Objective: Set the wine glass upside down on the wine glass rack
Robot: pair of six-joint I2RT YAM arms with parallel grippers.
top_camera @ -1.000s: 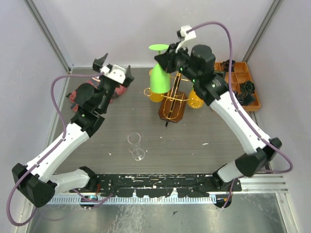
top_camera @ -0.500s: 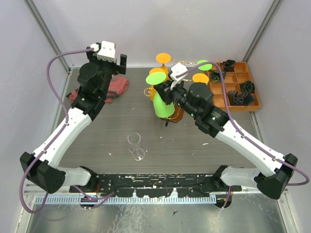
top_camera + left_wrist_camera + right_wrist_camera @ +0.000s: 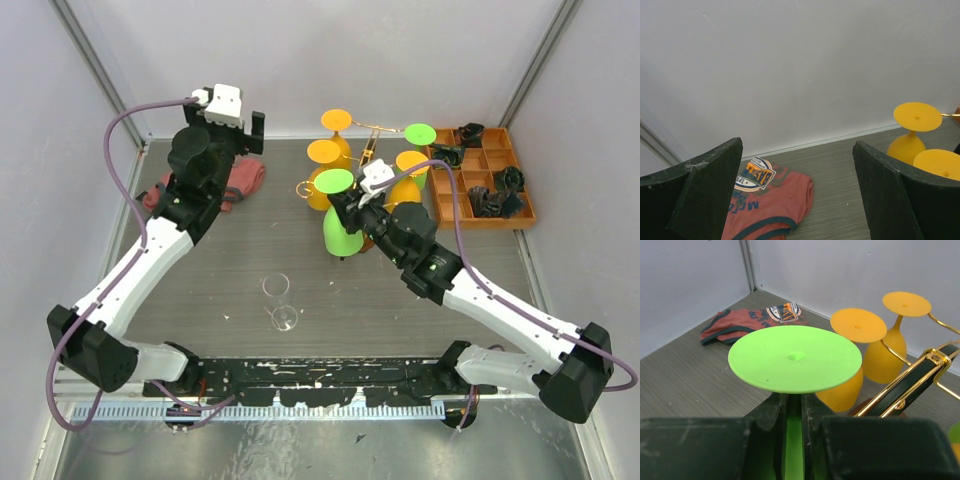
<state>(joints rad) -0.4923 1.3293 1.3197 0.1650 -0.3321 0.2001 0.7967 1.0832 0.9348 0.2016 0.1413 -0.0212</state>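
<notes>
My right gripper [image 3: 347,206] is shut on the stem of a green wine glass [image 3: 341,230] and holds it upside down, foot up. The glass is at the front left of the gold wire rack [image 3: 371,152], and its bowl covers most of the rack's dark wooden base. In the right wrist view the green foot [image 3: 795,357] sits just above my closed fingers [image 3: 771,412], and the rack's gold wire and dark loop [image 3: 910,385] are to the right. My left gripper [image 3: 236,122] is open and empty, high above the back left of the table.
Three orange glasses [image 3: 323,153] and another green one [image 3: 420,133] hang upside down on the rack. A clear glass [image 3: 281,302] is on the table in front. A red shirt [image 3: 243,180] lies at back left. An orange compartment tray [image 3: 493,160] stands at back right.
My right arm has brought the green glass down and forward, from high above the rack to its front left side. My left arm has only shifted and turned a little.
</notes>
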